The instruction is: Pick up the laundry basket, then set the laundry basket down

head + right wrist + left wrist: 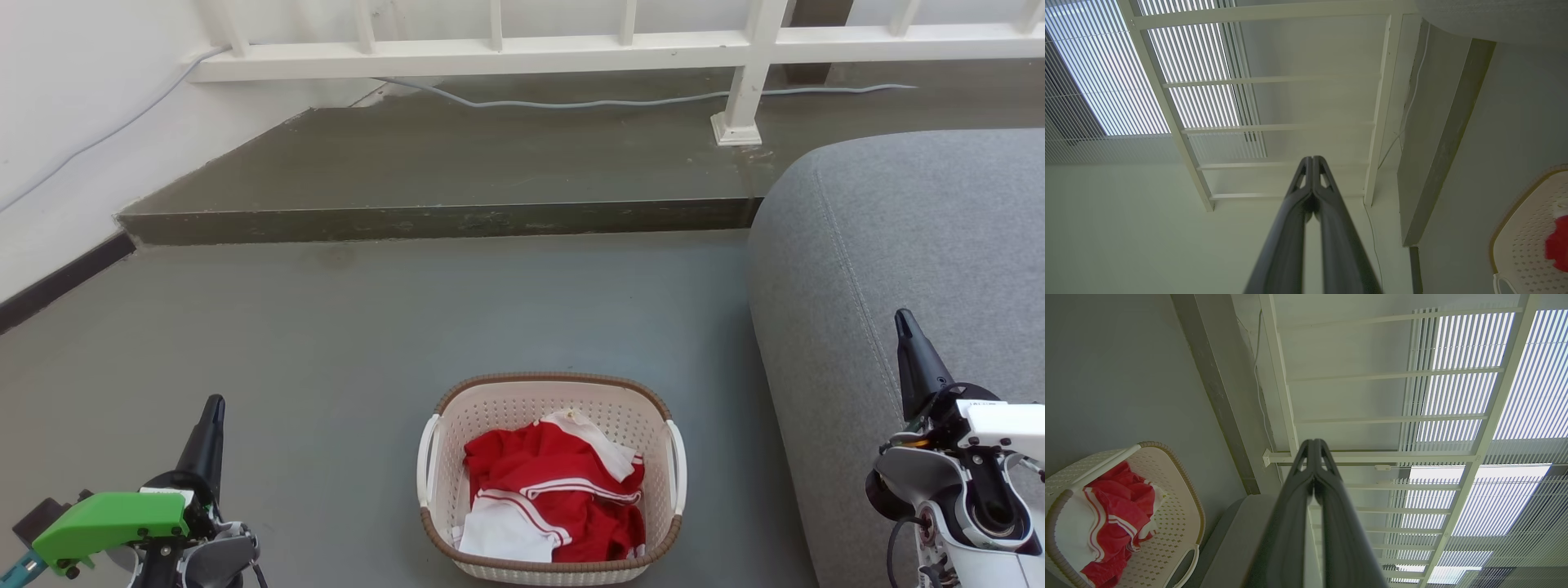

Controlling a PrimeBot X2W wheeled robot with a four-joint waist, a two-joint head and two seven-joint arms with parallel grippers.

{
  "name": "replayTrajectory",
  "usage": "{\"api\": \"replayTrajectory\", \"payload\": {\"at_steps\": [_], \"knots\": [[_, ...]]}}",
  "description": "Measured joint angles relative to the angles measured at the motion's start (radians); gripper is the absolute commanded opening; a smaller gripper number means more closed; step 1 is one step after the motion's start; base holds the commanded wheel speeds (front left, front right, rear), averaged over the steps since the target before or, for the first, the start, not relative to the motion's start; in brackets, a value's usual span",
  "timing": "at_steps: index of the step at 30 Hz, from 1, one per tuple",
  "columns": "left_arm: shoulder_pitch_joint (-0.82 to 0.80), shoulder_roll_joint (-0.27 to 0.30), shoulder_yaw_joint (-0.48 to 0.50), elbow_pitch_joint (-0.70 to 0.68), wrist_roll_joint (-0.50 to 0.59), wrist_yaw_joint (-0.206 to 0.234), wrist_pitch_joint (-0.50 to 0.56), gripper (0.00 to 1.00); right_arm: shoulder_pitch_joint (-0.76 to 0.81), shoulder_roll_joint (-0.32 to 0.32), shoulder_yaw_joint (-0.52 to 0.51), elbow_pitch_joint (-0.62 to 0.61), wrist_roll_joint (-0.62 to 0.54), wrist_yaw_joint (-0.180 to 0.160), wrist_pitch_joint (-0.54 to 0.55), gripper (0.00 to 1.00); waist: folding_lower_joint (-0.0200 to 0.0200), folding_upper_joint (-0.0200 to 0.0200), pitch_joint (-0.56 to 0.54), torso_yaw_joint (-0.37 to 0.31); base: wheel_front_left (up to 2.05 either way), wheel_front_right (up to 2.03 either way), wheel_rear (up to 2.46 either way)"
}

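Note:
The laundry basket (506, 412) sits on the grey floor at the bottom centre of the head view, cream-white and perforated, with a brown rim and a white handle on each side. Red and white clothes (555, 486) lie inside it. My left gripper (214, 406) is shut and empty, well to the left of the basket, fingers pointing up. My right gripper (903, 317) is shut and empty, off to the right in front of the sofa. The basket (1180, 498) lies at the lower left of the left wrist view, past the left gripper (1314, 444). Its corner (1523, 237) shows at the right wrist view's lower right, beside the right gripper (1312, 160).
A grey sofa (914, 245) fills the right side, close to the basket's right handle. A raised concrete step (441, 219) runs across behind the basket, with a white railing (490, 55) and a grey cable (571, 102) on it. A white wall (73, 122) stands at the left.

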Motion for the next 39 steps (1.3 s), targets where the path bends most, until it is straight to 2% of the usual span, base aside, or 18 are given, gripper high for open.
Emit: {"api": "replayTrajectory", "payload": {"at_steps": [39], "knots": [[0.000,0.000,0.000,0.000,0.000,0.000,0.000,0.00,0.000,0.000,0.000,0.000,0.000,0.000,0.000,0.00,0.0000,0.0000,0.000,0.000,0.00,0.00,0.00]]}}
